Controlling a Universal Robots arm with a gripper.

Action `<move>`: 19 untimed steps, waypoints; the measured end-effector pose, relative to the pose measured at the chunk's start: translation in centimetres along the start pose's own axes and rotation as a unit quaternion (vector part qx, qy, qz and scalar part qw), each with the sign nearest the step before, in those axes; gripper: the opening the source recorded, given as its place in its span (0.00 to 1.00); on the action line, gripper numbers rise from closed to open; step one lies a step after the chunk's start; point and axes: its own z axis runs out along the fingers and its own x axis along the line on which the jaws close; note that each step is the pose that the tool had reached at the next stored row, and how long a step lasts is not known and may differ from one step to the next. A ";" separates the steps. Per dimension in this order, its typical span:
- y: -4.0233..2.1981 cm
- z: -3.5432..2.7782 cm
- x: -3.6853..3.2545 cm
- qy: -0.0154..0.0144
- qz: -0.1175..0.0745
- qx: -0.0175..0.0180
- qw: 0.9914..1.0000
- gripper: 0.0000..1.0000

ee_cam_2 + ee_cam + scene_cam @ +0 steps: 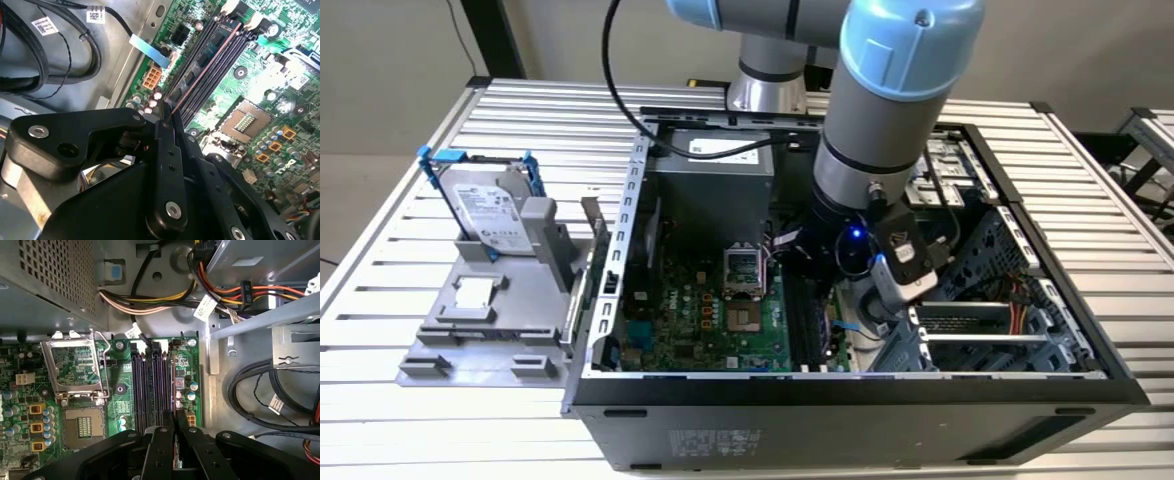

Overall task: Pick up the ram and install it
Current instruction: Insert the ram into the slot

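Slatted aluminium table (400,290) carries an open black computer case (854,420), side panel off, with a grey fixture (480,320) just beside it on the exterior view's left; a silver hard drive (487,210) in a blue-handled frame stands upright in that fixture. Robot arm (887,100) reaches down into the case over the green motherboard (707,320). Gripper (174,432) sits low over the black memory slots (150,385), which lie next to the empty CPU socket (75,372). In both wrist views the two black fingers (167,150) are drawn close, clamping the ram (200,67) near its middle; the stick stands on edge, a thin dark board with a reddish top line, running along the outermost slot on the side away from the socket. Whether it is fully seated cannot be told. Bundled power cables (150,302) and black cables (60,45) hang by the case wall.
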 end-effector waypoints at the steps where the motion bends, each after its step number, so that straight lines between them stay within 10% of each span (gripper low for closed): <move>1: -0.01 -0.01 0.04 0.000 -0.003 0.000 1.000 0.00; 19: -0.01 0.69 -0.05 0.006 -0.018 0.000 1.000 0.00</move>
